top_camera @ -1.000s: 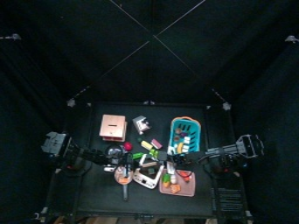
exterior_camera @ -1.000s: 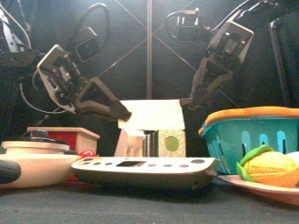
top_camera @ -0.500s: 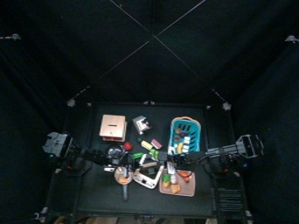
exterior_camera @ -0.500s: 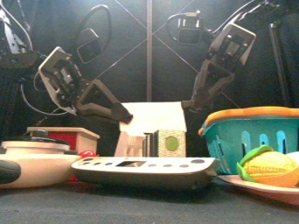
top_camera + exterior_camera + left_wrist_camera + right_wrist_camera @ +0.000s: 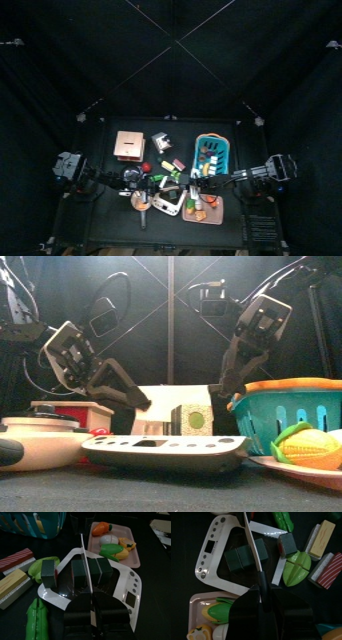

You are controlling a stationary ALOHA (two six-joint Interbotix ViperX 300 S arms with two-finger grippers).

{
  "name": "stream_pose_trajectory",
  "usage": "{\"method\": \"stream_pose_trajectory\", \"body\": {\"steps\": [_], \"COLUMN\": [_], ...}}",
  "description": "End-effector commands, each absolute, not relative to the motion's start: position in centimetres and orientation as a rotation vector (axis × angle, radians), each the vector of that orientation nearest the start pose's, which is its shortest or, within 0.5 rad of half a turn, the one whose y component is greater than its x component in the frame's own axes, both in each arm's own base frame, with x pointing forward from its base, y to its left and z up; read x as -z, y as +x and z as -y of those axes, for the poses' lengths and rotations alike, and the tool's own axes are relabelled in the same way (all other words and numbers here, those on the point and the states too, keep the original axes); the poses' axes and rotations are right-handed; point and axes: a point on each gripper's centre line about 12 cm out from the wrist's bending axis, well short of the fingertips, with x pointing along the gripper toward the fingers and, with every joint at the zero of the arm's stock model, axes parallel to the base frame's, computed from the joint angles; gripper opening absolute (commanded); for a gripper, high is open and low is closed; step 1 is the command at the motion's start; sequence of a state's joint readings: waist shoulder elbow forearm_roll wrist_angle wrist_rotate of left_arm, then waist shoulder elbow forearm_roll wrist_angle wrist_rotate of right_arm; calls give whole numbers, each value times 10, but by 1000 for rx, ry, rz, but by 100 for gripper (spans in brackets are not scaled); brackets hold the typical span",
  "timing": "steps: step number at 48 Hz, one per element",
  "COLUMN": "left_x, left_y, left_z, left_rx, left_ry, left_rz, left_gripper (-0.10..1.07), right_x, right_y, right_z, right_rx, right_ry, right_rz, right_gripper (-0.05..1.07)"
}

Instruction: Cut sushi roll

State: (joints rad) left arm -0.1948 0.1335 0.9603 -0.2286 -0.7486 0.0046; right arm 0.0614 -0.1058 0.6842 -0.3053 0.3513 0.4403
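Over the small black table, from my remote seat: my left gripper hangs low above the white board, its jaws pinched narrow on a knife whose thin edge runs straight out ahead of them. The sushi roll, a row of dark green blocks, lies on that board directly under the blade. The roll's long axis runs crosswise to the knife, so the edge already sits square across it near the middle (the relation any cut depends on). I judge the roll to be below and just ahead of the left fingertips, though I cannot tell from these views whether blade and roll are touching. Beyond the board sits a pink tray of toy food, and a teal basket stands farther off. My right gripper hovers over the same board from the other side, its jaws also drawn tight, on what reads to me as the black handle of the same knife. From this side too the blade runs across the roll nearly squarely. Both arms are about equally close to the roll, and I would not rank them. In my judgement the right is the better lined up for a straight downward press.
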Motion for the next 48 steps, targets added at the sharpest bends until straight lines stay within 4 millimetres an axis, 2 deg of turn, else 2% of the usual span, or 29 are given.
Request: {"method": "stream_pose_trajectory", "body": {"steps": [1,16,33,48], "left_x": [-119,-116,-119,-130], "left_y": [353,353,355,356], "left_z": [53,53,40,42], "left_rx": [15,12,-23,-13], "left_ry": [-106,-107,-112,-115], "left_rz": [-315,-321,-311,-281], "left_gripper": [30,30,30,30], "right_x": [-181,-177,-178,-190], "right_y": [357,356,356,355], "right_z": [-5,-4,4,3], "right_rx": [117,122,146,140], "right_ry": [79,81,92,88], "right_rz": [-874,-889,-889,-860], "right_gripper": [47,47,47,47]}}
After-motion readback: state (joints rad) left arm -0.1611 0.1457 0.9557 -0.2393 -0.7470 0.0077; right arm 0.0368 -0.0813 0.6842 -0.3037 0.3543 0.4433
